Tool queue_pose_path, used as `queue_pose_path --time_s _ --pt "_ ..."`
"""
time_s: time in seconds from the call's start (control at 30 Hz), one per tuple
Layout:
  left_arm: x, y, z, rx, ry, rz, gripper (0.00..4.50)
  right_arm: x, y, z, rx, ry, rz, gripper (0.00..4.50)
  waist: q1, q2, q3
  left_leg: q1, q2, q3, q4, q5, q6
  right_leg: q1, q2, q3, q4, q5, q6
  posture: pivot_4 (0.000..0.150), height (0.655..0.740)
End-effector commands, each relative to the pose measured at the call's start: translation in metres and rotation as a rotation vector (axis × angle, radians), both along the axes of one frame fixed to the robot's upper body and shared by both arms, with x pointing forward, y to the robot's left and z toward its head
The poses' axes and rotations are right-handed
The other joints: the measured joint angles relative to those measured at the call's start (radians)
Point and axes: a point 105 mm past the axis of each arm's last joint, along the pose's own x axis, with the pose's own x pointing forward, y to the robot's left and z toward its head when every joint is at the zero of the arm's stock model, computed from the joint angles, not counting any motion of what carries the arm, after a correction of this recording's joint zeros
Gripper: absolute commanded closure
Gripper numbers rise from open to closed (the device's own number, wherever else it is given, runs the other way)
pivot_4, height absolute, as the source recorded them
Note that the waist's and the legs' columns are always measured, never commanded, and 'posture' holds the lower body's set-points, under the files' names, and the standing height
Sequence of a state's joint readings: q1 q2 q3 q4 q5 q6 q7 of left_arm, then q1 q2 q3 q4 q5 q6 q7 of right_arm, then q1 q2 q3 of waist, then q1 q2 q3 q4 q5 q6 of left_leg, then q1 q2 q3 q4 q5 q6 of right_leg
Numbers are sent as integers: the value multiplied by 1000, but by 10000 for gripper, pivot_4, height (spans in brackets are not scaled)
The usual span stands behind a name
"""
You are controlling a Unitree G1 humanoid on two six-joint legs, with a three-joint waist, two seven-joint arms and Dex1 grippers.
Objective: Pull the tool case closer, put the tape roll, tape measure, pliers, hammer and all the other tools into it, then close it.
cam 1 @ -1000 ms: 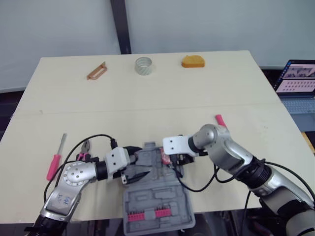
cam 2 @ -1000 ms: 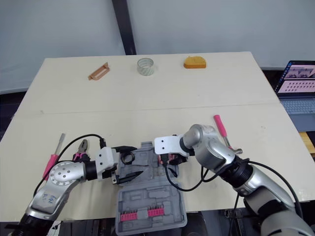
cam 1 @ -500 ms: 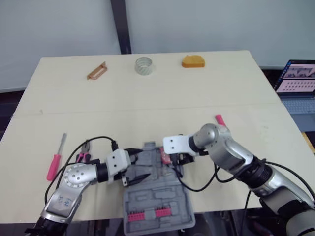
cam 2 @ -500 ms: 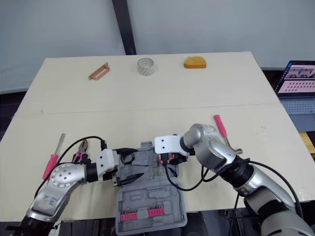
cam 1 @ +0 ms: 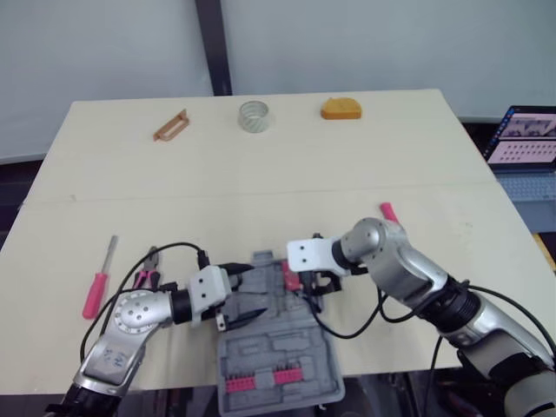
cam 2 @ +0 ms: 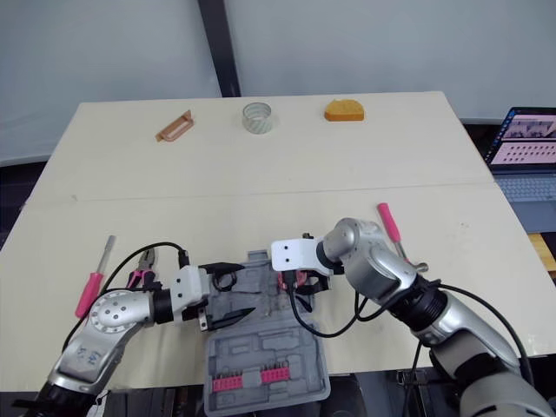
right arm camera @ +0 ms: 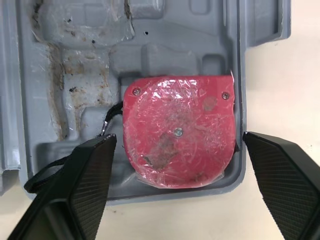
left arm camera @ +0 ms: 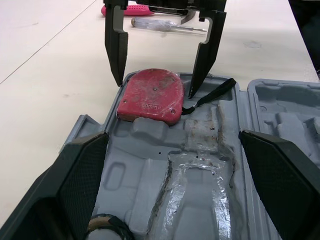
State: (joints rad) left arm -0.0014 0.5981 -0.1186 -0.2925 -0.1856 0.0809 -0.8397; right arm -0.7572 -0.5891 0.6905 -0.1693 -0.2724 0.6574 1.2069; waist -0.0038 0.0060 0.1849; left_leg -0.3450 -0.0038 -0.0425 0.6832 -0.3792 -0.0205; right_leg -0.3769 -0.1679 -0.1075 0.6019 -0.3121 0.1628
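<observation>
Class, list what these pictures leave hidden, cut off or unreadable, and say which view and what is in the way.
Hammer: left eye view, the right arm covers all but the pink handle's end.
Pliers: eye views, the left arm and its cable hide most of the grips.
Laptop: cut by the picture's right edge.
Tape measure: left wrist view, its lettering is too small to read.

Table (cam 1: pixel 261 174) w/ open tool case (cam 1: pixel 269 343), tape roll (cam 1: pixel 254 115), screwdriver (cam 1: pixel 94 291), pliers (cam 1: pixel 149 268), hammer (cam 1: pixel 387 211)
</observation>
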Motion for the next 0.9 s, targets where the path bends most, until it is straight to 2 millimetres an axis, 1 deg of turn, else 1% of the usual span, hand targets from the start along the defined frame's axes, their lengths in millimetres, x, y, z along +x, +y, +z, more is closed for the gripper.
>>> queue_pose_path --time_s 0.03,0.13,0.23,0.3,0.37,0.43,0.47,0.5,0.53,0.6,0.67,0.73,0.8,0.83,0.9 --pt "0 0 2 -10 -16 -7 0 -1 4 15 59 -32 10 981 0 0 0 0 0 0 0 0 0 0 0 0 0 0 0 1500 7400" --pt "0 0 2 -9 -16 -7 0 -4 6 24 105 -33 28 981 0 0 0 0 0 0 0 0 0 0 0 0 0 0 0 1500 7400" --pt "1 3 3 -13 -18 2 0 -8 11 47 279 -21 54 981 1 0 0 0 0 0 0 0 0 0 0 0 0 0 0 1500 7400" --pt "1 5 3 -12 -18 9 0 -8 9 56 380 -21 54 981 1 0 0 0 0 0 0 0 0 0 0 0 0 0 0 1500 7400" --pt "2 7 3 -12 -20 15 0 -5 6 62 473 -31 46 981 2 0 0 0 0 0 0 0 0 0 0 0 0 0 0 1500 7400" --pt "3 7 4 -13 -22 18 0 -6 2 60 528 -39 60 981 2 0 0 0 0 0 0 0 0 0 0 0 0 0 0 1500 7400" --pt "3 7 4 -14 -24 18 0 -8 -1 53 529 -16 58 5969 2 0 0 0 0 0 0 0 0 0 0 0 0 0 0 1500 7400" --pt "4 6 6 -15 -26 18 0 -10 -3 46 523 17 53 8692 1 0 0 0 0 0 0 0 0 0 0 0 0 0 0 1500 7400" --pt "5 6 7 -16 -28 17 0 -14 -5 38 506 49 57 13375 2 0 0 0 0 0 0 0 0 0 0 0 0 0 0 1500 7400" --pt "7 4 9 -17 -31 15 0 -16 -7 29 490 55 69 13375 1 0 0 0 0 0 0 0 0 0 0 0 0 0 0 1500 7400" --pt "7 3 10 -17 -31 13 0 -16 -7 26 521 87 57 13375 1 0 0 0 0 0 0 0 0 0 0 0 0 0 0 1500 7400" --pt "7 2 11 -17 -32 10 0 -12 -9 22 535 80 43 13375 -1 0 0 1 0 0 0 0 0 0 0 0 0 0 0 1500 7400" --pt "7 1 12 -17 -31 8 0 -9 -10 20 548 60 39 18728 -1 0 0 1 0 0 -1 0 0 0 0 0 0 0 0 1500 7400" --pt "6 1 13 -17 -31 8 0 -8 -10 19 562 66 32 22245 -1 0 0 1 0 0 -1 0 0 0 0 0 0 0 0 1500 7400" --pt "6 1 13 -15 -29 9 0 -7 -10 17 578 73 19 31977 0 0 0 1 0 0 -1 0 0 0 0 0 0 0 0 1500 7400"
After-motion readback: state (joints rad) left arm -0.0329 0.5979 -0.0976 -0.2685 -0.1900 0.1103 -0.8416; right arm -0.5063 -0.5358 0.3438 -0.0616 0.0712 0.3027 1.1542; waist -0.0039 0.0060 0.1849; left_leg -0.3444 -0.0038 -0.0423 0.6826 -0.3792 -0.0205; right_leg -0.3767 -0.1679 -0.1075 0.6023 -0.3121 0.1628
